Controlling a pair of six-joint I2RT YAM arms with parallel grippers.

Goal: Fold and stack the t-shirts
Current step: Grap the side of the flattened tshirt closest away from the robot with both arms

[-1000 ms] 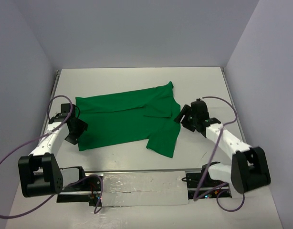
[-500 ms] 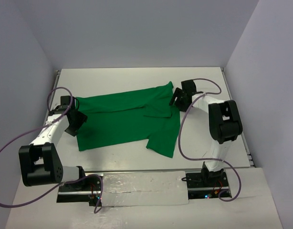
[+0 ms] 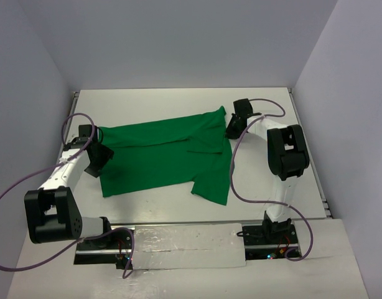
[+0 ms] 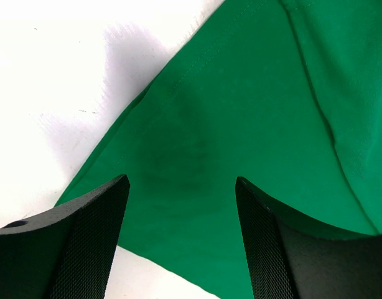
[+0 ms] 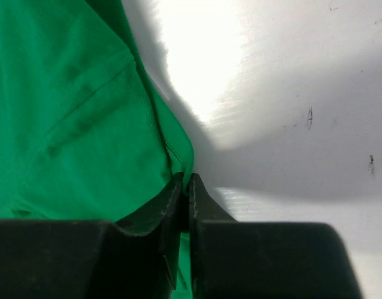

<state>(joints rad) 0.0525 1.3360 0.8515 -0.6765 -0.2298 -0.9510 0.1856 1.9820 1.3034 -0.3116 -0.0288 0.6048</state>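
Bright-green short-sleeved cloth t-shirt [image 3: 166,156]: it lies spread and mostly flat across the middle of the white worktop [image 3: 178,103], its long side running left to right. One sleeve juts toward the near edge, and another corner points to the far right.

Left fingers [image 3: 101,162]: I see them spread wide at the shirt's left edge. In the wrist view, green cloth and its stitched hem fill the gap between the two black textured pads [image 4: 85,243], with bare worktop beyond the hem. I cannot tell whether the pads touch the cloth.

Right fingers [image 3: 232,129]: they are closed down to a thin slit on the shirt's far right edge. In the wrist view the hem runs straight into the tips, and a sliver of green shows between them lower down.

Cloth near the right fingers: it is creased, with a fold line running diagonally across it.

Purple cables [image 3: 10,202]: one loops loosely off each arm, and the right one curves over the worktop beside the near sleeve.
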